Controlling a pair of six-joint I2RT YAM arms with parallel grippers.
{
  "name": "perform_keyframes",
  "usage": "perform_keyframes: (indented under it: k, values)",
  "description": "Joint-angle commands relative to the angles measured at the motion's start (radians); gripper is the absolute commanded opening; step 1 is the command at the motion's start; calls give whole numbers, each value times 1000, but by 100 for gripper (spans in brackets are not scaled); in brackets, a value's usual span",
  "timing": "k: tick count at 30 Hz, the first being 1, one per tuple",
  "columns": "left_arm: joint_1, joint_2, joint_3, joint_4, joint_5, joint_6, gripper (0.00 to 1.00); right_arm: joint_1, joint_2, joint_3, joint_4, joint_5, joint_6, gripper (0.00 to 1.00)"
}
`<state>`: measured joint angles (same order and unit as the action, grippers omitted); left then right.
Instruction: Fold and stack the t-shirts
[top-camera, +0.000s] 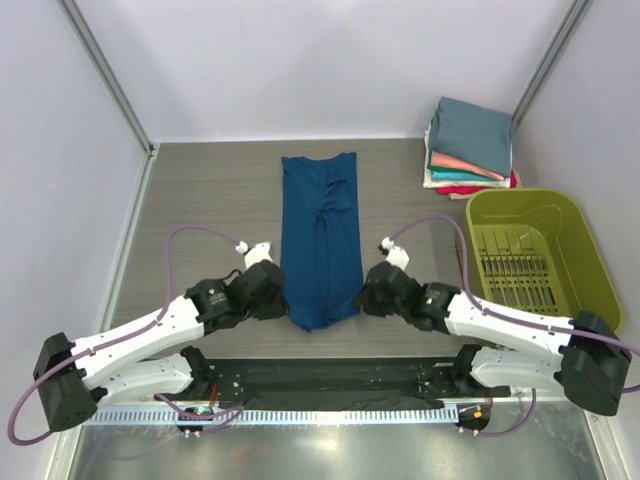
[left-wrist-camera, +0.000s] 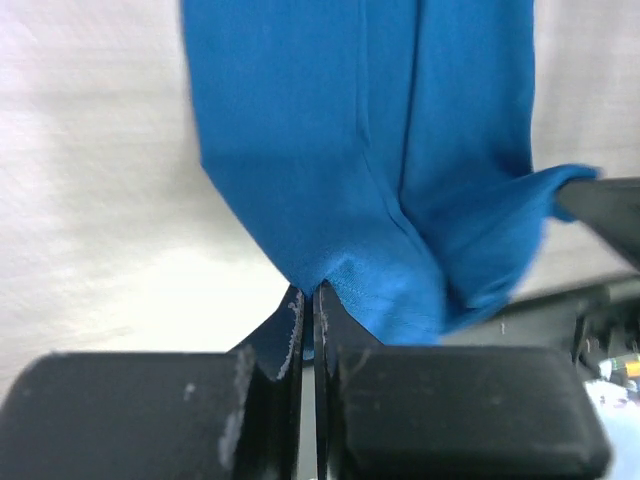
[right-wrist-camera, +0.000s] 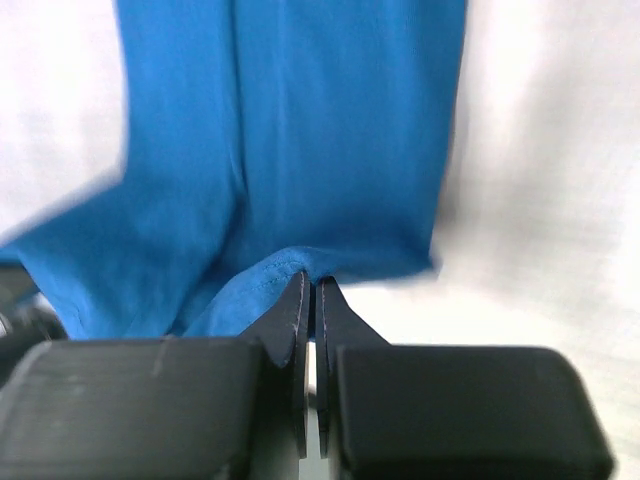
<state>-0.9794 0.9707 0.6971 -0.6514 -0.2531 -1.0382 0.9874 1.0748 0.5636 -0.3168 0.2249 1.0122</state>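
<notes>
Left hand (left-wrist-camera: 308, 298) and right hand (right-wrist-camera: 311, 288) each clamp a near corner of the narrow-folded dark-blue cloth t-shirt (top-camera: 320, 225).

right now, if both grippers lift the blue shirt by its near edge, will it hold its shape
Probably floppy: the blue t-shirt bunches at its hem where the left gripper and right gripper pinch it. It would likely sag between the two grips. It looks thin, so a push would probably wrinkle it, not slide it.
</notes>
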Motion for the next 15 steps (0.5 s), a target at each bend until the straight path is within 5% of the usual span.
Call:
perform_keyframes:
  k: [1,7,15]
  values:
    - [66,57,105,-19,-83,133,0,-99,37,117,34,28,-158,1]
    - [313,221,231,81,31,286,0,-237,187,294,42,-13,-299,1]
    - [438,496,487,85,78,379,0,-354,368,453,88,-79,-377,1]
